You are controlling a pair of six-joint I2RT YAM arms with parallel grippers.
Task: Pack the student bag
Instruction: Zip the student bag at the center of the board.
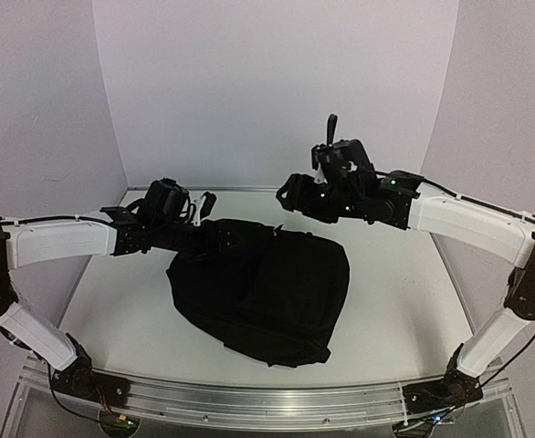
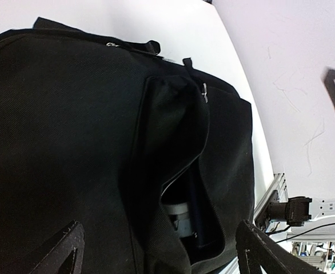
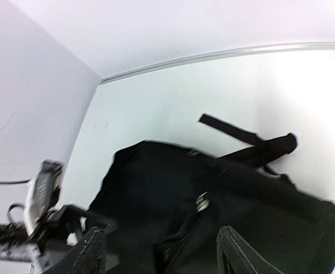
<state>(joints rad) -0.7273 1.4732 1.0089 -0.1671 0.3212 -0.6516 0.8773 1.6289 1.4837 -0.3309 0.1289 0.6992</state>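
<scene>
The student bag (image 1: 267,287) is a large black backpack lying flat in the middle of the white table. In the left wrist view the bag (image 2: 70,142) has a pocket mouth gaping open, with a grey-white round object (image 2: 178,214) and something dark blue inside. A zipper pull (image 2: 204,91) sits at the top of that mouth. My left gripper (image 2: 159,228) is open and empty, just above the bag's left part (image 1: 226,239). My right gripper (image 1: 290,193) is open and empty above the bag's far edge, and it looks down on the bag (image 3: 156,188) and its zipper pull (image 3: 202,201).
Black straps (image 3: 242,137) trail from the bag onto the table toward the back wall. White walls close the back and both sides. An aluminium rail (image 1: 249,397) runs along the near edge. The left arm (image 3: 42,188) shows at the lower left of the right wrist view.
</scene>
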